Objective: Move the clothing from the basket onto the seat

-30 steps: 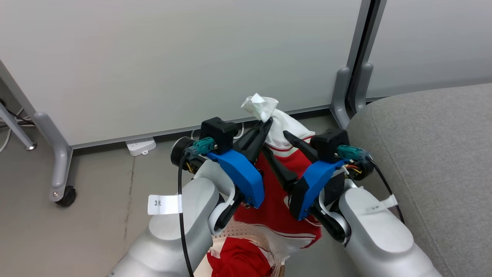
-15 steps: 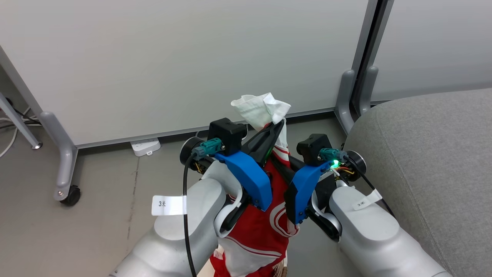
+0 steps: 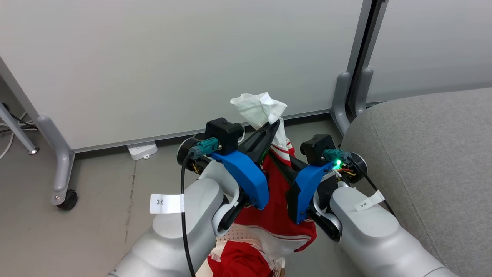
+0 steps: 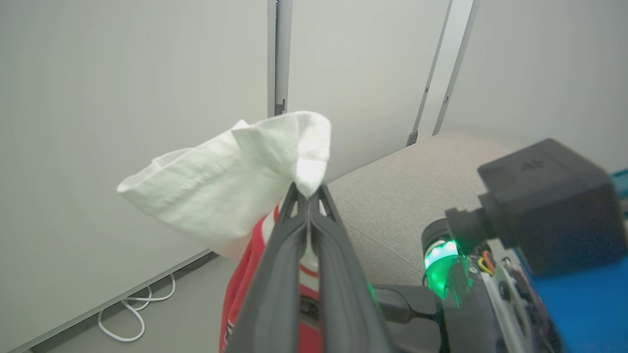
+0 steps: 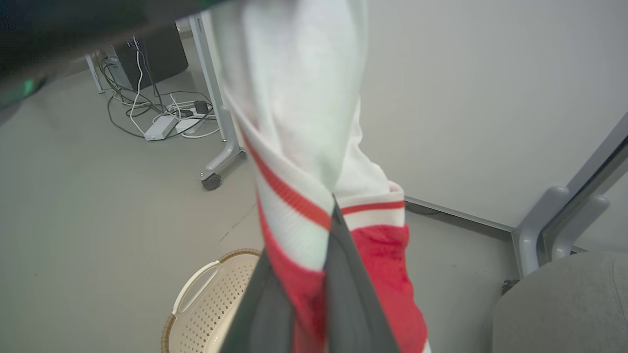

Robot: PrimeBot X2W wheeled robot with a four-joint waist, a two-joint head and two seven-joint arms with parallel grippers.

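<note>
- Two grippers have hold of one red-and-white garment [image 3: 276,200]. The left gripper [image 3: 273,126] is pinched tight on its white end, and the right gripper [image 3: 280,158] is clamped on the striped trim just below.
- From the left wrist, the left arm's fingers [image 4: 284,274] press together with no gap. White cloth puffs out past their tips and red fabric falls away beneath.
- From the right wrist, the right arm's fingers meet on the red-and-white trim. Down and to their left sits the basket [image 5: 211,304], showing its white handle and brown rim. A tangle of cables [image 5: 147,113] lies far beyond it.
- From the head, a second garment [image 3: 234,263], all red folds, lies in the basket under the left forearm.
- Grey floor [image 3: 96,200] runs out ahead of both grippers to pale partition panels [image 3: 192,57] on castored feet. A white power strip [image 3: 141,149] lies at a panel's foot.
- Hanging from both grippers, the held garment drops its hem over the basket; contact there cannot be made out.
- Off to the right gripper's outer side is the seat [image 3: 423,154], near but apart from the cloth.
</note>
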